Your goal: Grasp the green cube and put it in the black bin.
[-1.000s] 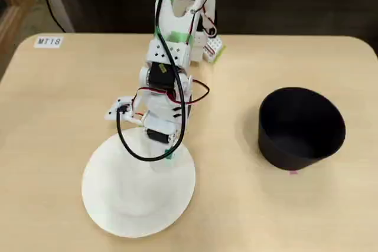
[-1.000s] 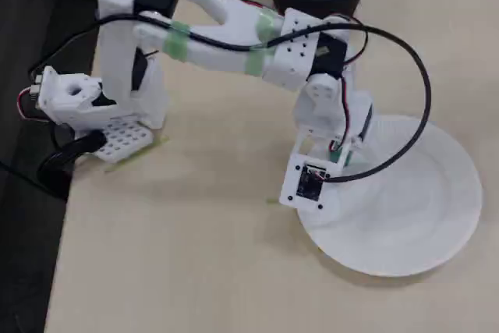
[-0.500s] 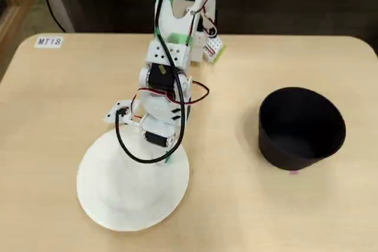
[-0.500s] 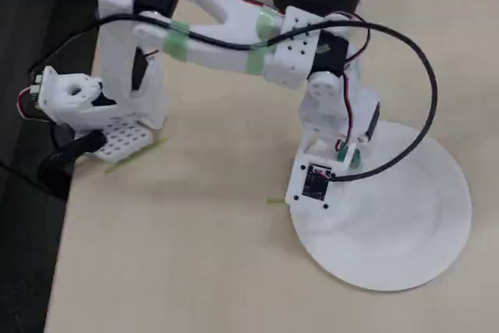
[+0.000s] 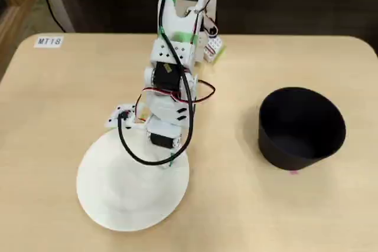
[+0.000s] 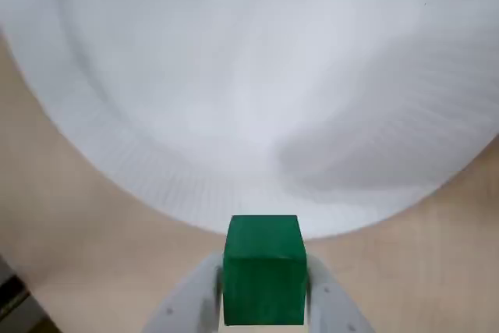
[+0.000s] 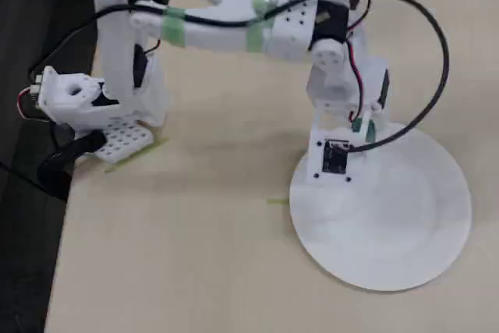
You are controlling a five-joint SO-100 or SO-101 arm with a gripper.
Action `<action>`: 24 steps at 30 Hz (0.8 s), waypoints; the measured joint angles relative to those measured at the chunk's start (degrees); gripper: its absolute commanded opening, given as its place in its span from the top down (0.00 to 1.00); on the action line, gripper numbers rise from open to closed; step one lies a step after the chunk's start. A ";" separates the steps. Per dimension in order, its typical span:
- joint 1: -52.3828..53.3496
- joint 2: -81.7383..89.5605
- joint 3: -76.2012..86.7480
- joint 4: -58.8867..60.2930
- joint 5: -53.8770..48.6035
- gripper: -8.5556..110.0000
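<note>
Arm (image 5: 171, 81) over white plate (image 5: 118, 199); black bin (image 5: 301, 128) w/ nothing inside.

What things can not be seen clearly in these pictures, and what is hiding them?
- Green cube: clear only in the wrist view; both fixed views hide it behind the arm.
- End effector: the wrist view's bottom edge cuts it off; only two pale fingers flank the cube.
- Black bin: its floor is too dark in a fixed view; the other's top edge crops it.
- White plate: partly under the arm.

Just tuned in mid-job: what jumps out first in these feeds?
The green cube sits clamped between the tool fingers at the bottom of the wrist view, over the near rim of the white plate. In a fixed view, the black bin stands empty to the right, apart from the plate.
</note>
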 measured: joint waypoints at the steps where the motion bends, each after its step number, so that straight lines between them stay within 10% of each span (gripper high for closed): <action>1: -0.88 0.79 -2.20 2.55 -0.44 0.93; 12: -18.11 17.75 -15.47 22.59 -6.86 0.93; 24: -41.40 12.13 -11.43 18.63 -16.96 0.93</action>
